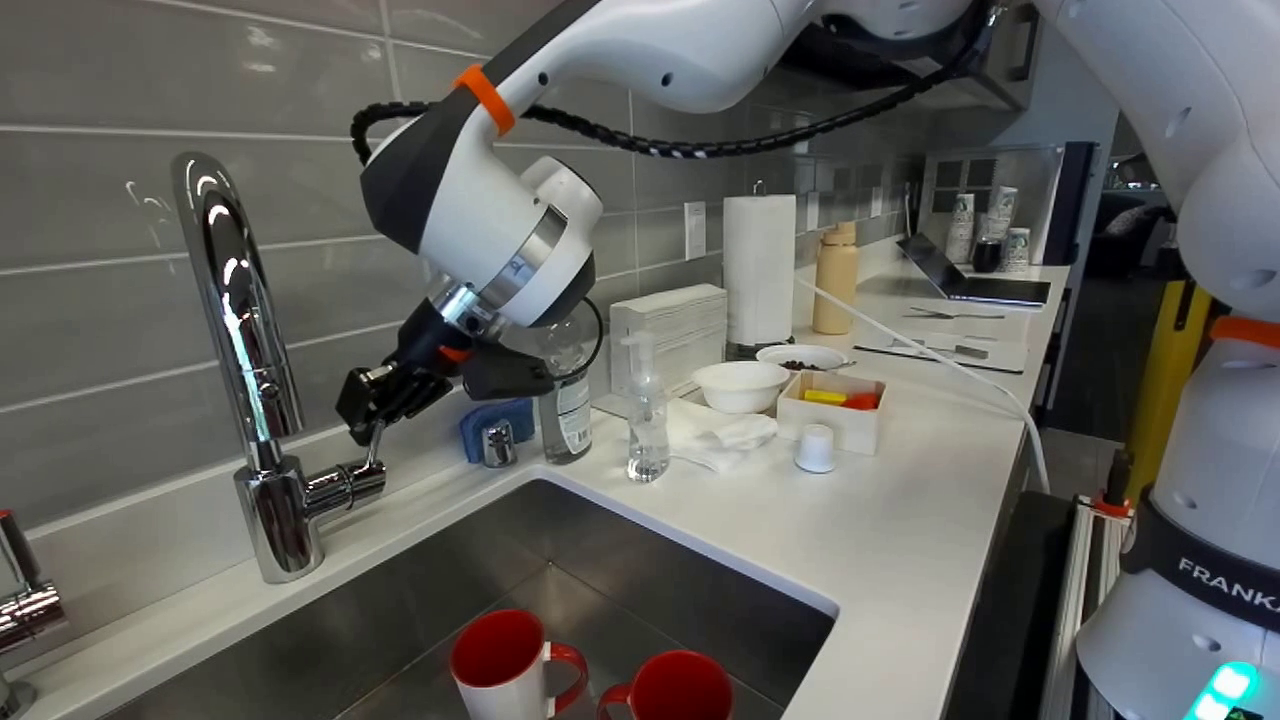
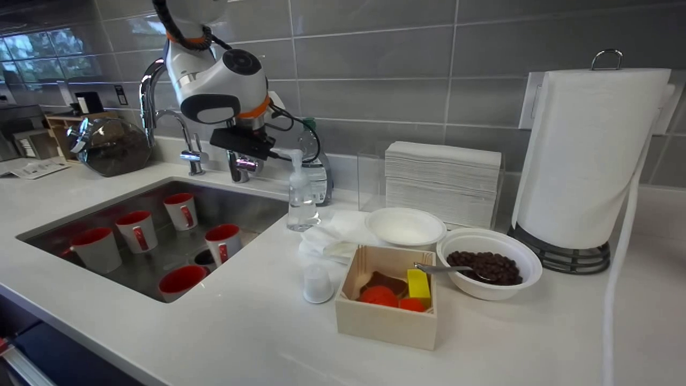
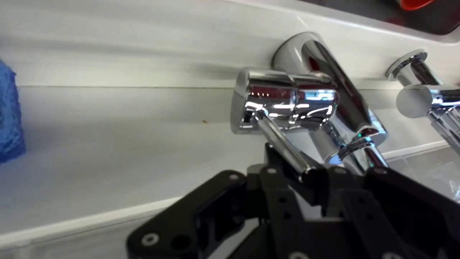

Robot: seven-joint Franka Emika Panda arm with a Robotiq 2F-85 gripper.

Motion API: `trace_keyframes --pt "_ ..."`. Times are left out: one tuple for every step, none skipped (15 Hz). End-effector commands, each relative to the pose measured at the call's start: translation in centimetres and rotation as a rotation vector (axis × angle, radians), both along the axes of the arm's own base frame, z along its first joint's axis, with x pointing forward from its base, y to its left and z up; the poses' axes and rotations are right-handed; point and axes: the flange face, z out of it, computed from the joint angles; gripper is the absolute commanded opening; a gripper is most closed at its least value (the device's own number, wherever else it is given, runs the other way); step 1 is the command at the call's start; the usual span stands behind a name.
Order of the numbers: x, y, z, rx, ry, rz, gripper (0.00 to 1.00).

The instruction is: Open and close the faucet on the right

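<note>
The faucet (image 1: 272, 490) is mounted on the rear strip of the counter (image 1: 880, 530), between the sink (image 1: 420, 600) and the gray tiled wall (image 1: 90, 330). It is finished throughout in mirror-bright chrome. From left to right in an exterior view, it is made up of a high arched gooseneck spout (image 1: 270, 390), a thick upright base (image 1: 283, 545), a horizontal valve barrel (image 1: 345, 487) and a thin side lever (image 1: 374, 447) angled upward. The side lever is touched by the gripper (image 3: 307, 176), whose fingertips are drawn close together.

The seat of the side lever in the valve barrel is exposed in the wrist view, where a blue sponge (image 3: 10, 115) is cropped at the left edge. In an exterior view, the sponge is shown behind a stubby chrome fitting (image 1: 498, 443); two mugs (image 1: 500, 690) are cut off below, and a tan bottle (image 1: 836, 285) and an open laptop (image 1: 985, 290) are included farther right. In an exterior view, the middle of the faucet is concealed by the arm (image 2: 214, 86); five red-lined mugs (image 2: 136, 231) can be counted, and yellow and red pieces are displayed inside a wooden box (image 2: 386, 324), beside a bowl (image 2: 487, 290) of dark beans (image 2: 490, 265).
</note>
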Motion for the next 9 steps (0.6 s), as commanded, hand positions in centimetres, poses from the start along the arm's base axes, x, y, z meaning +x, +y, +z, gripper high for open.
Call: trace_keyframes --pt "-2.8 -0.5 0.3 -0.047 0.077 0.025 0.00" --pt "-3.1 -0.5 0.4 -0.053 0.085 0.032 0.00" --pt "-3.2 -0.5 0.4 -0.060 0.090 0.036 0.00" --pt "-3.5 -0.5 0.5 -0.065 0.098 0.039 0.00" --pt "-3.7 -0.5 0.5 -0.070 0.103 0.044 0.00" --pt "-3.9 -0.5 0.6 -0.074 0.109 0.047 0.00" --pt "-4.1 -0.5 0.5 -0.079 0.115 0.050 0.00" --pt "-4.3 -0.5 0.5 -0.083 0.122 0.054 0.00" --pt "-4.5 -0.6 0.5 -0.088 0.130 0.053 0.00"
